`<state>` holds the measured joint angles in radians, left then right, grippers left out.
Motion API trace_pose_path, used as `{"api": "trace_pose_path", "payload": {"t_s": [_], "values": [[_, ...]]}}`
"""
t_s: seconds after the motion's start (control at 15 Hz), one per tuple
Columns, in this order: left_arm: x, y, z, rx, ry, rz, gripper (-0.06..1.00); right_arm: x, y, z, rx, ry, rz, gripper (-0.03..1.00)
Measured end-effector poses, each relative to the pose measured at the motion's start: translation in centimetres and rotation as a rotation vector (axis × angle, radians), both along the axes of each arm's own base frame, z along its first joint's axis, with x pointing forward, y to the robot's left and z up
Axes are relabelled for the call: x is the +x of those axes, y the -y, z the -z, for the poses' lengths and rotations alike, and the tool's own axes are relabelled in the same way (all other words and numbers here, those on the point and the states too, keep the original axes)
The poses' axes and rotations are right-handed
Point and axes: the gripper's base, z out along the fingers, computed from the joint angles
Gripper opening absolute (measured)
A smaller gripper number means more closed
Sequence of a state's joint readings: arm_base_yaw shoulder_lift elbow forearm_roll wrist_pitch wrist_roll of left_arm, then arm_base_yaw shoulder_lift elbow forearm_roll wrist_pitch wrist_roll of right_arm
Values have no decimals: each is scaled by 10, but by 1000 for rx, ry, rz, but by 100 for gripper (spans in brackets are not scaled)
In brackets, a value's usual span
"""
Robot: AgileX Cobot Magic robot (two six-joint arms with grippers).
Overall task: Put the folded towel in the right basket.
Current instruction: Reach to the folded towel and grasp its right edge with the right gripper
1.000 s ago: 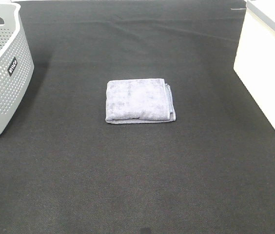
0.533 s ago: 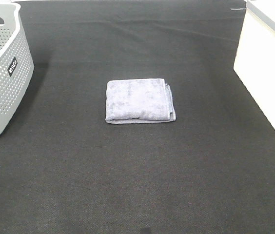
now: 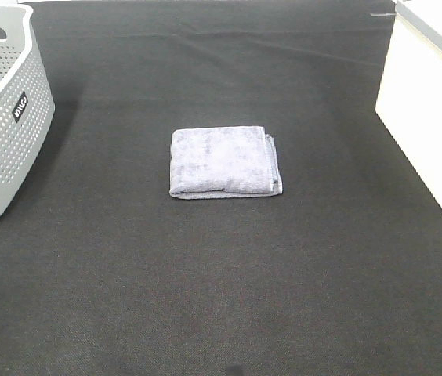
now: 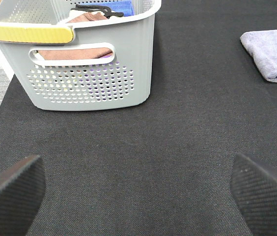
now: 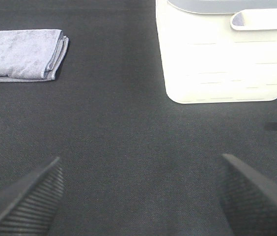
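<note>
While both arms sit off the work, the folded lavender-grey terry towel lies flat on the black woven table mat, near the middle of the high view and well apart from both baskets. Its long axis runs side to side in that view. The stacked loose edges point right, toward the white smooth-walled plastic basket; the rounded fold faces the grey perforated plastic basket on the left.

Left gripper — fingers spread wide, nothing between them, high over bare mat. Grey basket is ahead of it, with brown and blue cloth inside; towel corner off to one side.

Right gripper — fingers likewise spread wide and holding nothing, over bare mat. White basket and towel both ahead, well apart from each other.
</note>
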<state>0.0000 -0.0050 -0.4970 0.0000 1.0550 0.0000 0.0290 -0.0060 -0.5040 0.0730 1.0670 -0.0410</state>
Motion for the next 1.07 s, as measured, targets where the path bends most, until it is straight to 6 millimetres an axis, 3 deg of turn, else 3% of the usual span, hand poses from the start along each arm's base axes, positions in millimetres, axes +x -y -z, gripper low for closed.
{"api": "trace_pose_path", "payload": {"t_s": [0.8, 1.0, 1.07], "values": [[0, 0, 0, 0, 0, 0, 97, 0, 0, 0, 0, -3, 0, 80], [0, 0, 0, 0, 0, 0, 97, 20, -1, -18, 12, -6, -3, 79], [0, 0, 0, 0, 0, 0, 97, 40, -2, -33, 16, -20, 1, 79]]}}
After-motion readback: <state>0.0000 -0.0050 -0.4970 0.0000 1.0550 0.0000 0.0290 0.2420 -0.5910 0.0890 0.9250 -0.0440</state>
